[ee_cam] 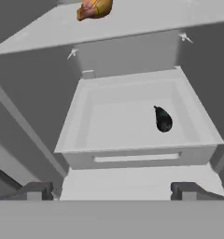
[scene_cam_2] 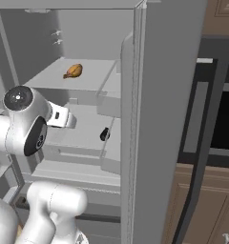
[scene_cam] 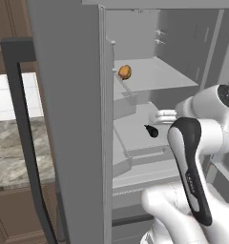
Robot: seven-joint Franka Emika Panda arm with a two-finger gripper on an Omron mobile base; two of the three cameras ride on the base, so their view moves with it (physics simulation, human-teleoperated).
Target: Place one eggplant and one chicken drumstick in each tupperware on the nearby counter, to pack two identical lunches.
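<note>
Reaching into the open fridge with jaws wide and empty, the gripper (ee_cam: 111, 192) faces the near-black eggplant (ee_cam: 163, 119) in its drawer (ee_cam: 132, 156), golden drumstick (ee_cam: 94, 8) shelved above; packing seems unstarted.

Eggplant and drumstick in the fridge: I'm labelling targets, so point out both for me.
eggplant (ee_cam: 164, 120), hand view, middle of its dark body.
drumstick (scene_cam_2: 74, 71), right base view, its golden meaty end.

base views flanking the open fridge (scene_cam: 135, 86); hand view close, seemingly downward

Open grey fridge (scene_cam: 68, 119) with white shelves, beside perhaps a dark oven (scene_cam_2: 216, 119).
</note>
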